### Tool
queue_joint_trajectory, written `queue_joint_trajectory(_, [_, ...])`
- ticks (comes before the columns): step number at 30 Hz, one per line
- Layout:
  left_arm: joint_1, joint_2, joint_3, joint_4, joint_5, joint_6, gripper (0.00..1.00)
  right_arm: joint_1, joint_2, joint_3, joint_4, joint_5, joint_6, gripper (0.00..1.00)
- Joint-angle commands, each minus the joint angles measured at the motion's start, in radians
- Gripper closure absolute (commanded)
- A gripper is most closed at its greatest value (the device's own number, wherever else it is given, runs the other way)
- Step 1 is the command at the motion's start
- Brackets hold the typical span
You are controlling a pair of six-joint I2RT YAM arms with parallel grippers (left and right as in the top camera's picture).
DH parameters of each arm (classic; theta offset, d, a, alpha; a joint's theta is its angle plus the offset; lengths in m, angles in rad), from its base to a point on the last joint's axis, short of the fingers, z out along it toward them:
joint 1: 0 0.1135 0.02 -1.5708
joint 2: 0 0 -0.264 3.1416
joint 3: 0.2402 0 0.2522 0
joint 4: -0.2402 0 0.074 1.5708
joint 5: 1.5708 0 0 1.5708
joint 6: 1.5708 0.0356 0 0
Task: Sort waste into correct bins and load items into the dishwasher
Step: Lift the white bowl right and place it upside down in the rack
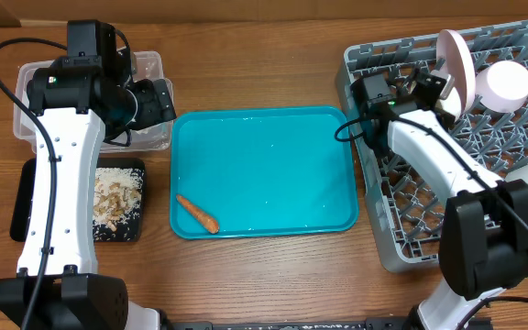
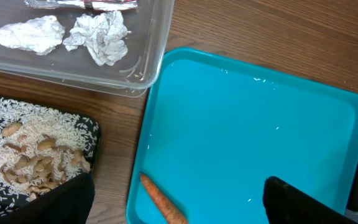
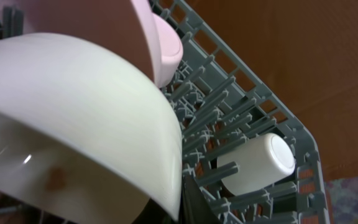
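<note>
Overhead: my left gripper (image 1: 159, 101) hangs wide open and empty at the edge of the clear plastic tub (image 1: 154, 64). My right gripper (image 1: 426, 87) is in the grey lattice rack (image 1: 401, 247) by the upright pink plate (image 1: 456, 60). A skinny orange carrot (image 1: 197, 214) lies on the glossy teal tray (image 1: 264, 165).

Left wrist: crumpled white paper (image 2: 98, 34) in the tub, crumbly beige scraps (image 2: 33, 165) on rice (image 2: 36, 127) in the black tray (image 2: 92, 134).

Right wrist: jaws shut beside the smooth white bowl (image 3: 73, 106), with a white cup (image 3: 260, 162) lying in the rack beyond.
</note>
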Motion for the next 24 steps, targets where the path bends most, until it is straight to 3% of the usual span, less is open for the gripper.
queue_joint_trajectory(1, [-0.001, -0.019, 0.016, 0.002, 0.011, 0.005, 0.11, 0.052, 0.008, -0.005, -0.024, -0.094, 0.019, 0.82])
queue_joint_trajectory(4, [-0.001, -0.019, 0.016, 0.003, 0.011, 0.005, 0.11, 0.085, 0.008, -0.005, -0.055, -0.183, 0.019, 0.56])
queue_joint_trajectory(6, [-0.001, -0.019, 0.016, 0.003, 0.011, 0.005, 0.11, 0.097, 0.008, -0.005, -0.069, -0.243, 0.02, 0.24])
queue_joint_trajectory(8, [-0.001, -0.019, 0.016, 0.003, 0.011, 0.005, 0.11, 0.103, 0.008, -0.005, -0.08, -0.291, 0.02, 0.05])
queue_joint_trajectory(9, [-0.001, -0.019, 0.016, 0.003, 0.011, 0.005, 0.11, 0.103, 0.008, -0.005, -0.085, -0.307, 0.02, 0.0])
queue_joint_trajectory(17, [-0.002, -0.019, 0.016, -0.007, 0.011, 0.005, 0.06, 0.103, -0.059, 0.069, -0.167, -0.352, 0.01, 0.0])
queue_joint_trajectory(24, [-0.032, -0.017, 0.014, -0.088, 0.011, 0.004, 0.02, 0.068, -0.198, 0.186, -0.135, -0.67, -0.258, 0.0])
